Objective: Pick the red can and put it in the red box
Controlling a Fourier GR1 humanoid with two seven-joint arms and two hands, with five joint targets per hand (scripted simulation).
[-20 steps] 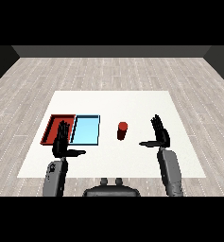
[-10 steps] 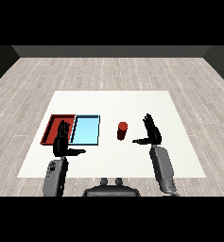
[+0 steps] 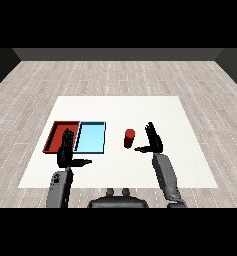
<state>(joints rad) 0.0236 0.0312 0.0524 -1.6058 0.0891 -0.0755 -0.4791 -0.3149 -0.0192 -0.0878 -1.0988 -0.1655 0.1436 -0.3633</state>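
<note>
The red can [image 3: 129, 138] stands upright on the white table, right of the trays. My right hand [image 3: 154, 140] is open just to the can's right, fingers straight, thumb reaching toward the can with a small gap left. The red tray [image 3: 58, 131] lies at the left with the light blue tray [image 3: 91, 137] beside it on its right. My left hand [image 3: 67, 150] is open, its fingers over the red tray's near edge, thumb out to the right.
The white table [image 3: 120, 110] stretches wide behind the trays and can, and to the right of my right forearm [image 3: 164, 175]. Beyond the table is grey plank floor.
My right hand has moved left across the table, from well to the right of the red can to close beside it. The left hand and the can have stayed put.
</note>
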